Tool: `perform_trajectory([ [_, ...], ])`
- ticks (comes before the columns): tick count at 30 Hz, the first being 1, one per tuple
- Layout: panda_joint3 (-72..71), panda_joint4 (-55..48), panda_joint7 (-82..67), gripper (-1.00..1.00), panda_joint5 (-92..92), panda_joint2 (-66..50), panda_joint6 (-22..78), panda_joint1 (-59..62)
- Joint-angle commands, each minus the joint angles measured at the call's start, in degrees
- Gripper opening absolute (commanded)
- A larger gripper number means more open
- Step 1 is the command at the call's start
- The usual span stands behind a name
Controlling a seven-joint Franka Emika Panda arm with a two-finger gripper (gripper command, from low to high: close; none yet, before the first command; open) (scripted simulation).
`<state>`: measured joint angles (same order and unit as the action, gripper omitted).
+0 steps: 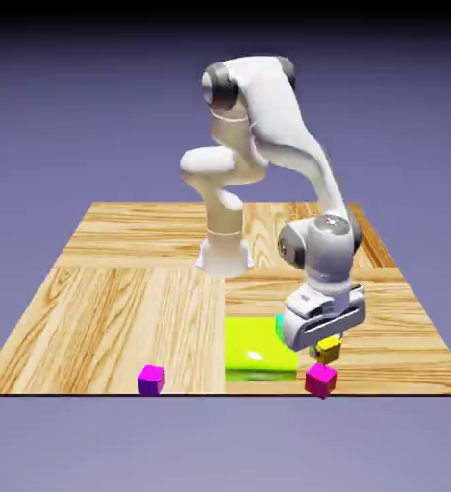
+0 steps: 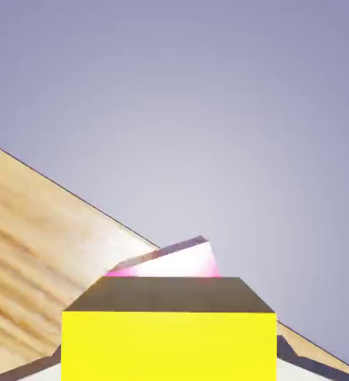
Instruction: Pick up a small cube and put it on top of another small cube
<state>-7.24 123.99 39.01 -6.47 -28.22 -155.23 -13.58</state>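
My gripper is shut on the small yellow cube, held just above the reddish-pink cube near the table's front edge. A thin gap seems to separate them, though I cannot be sure. In the hand view the yellow cube fills the bottom middle and hides my fingertips. Right behind it shows a corner of the reddish-pink cube, washed pale by light.
A wide flat lime-green block lies just to the exterior view's left of the gripper. A purple-magenta cube sits further left at the front edge. The table's front edge runs close below the cubes.
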Motion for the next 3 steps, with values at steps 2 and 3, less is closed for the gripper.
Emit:
perform_trajectory([
  [2,0.01,0.0,0.01,1.0,-0.01,0.0,-0.01,0.0],
  [3,-0.44,0.32,-0.33,1.0,0.47,2.07,1.73,0.36],
])
